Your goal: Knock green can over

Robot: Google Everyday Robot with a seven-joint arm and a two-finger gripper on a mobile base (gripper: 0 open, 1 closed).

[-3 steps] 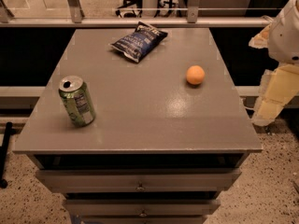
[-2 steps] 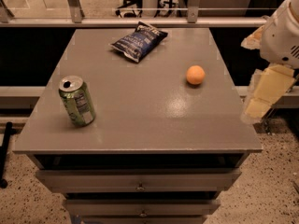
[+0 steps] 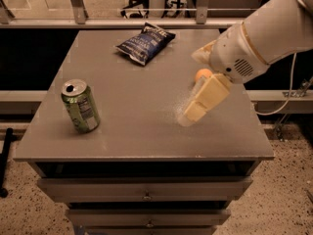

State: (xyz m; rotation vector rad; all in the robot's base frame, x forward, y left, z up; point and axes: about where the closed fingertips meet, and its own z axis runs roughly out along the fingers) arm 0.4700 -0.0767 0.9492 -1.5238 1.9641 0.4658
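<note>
While the green can (image 3: pixel 80 106) stands upright where it stood a second ago, near the counter's (image 3: pixel 137 136) edge at about 9 o'clock, the arm (image 3: pixel 259 33) is what has changed. A second ago it hung off the counter's side at 3 o'clock, past the edge. It now reaches in over the grey top, with its big white joint housing above the corner at 2 o'clock.

The cream-coloured pincer (image 3: pixel 193 112) slants down and toward 8 o'clock from that housing. Its tip sits well above the counter, a little toward 3 o'clock of the middle. Motion blur smears it, but the pincer is open. It holds nothing that can be seen. It is well apart from the can, with a bare stretch of counter between them; from the can, the pincer lies at 3 o'clock.

The can's silver top and pull-tab face up, and its white label panel faces the viewer. It tilts slightly in the view, just as before.

The orange ball (image 3: pixel 202 75) has not shifted, but the pincer's upper part now covers much of it, and only a slice shows at about 2 o'clock of the counter's middle. The dark blue chip bag (image 3: pixel 145 43) lies flat at 12 o'clock, unmoved. Below the top, the drawer fronts (image 3: pixel 146 190) look the same.
</note>
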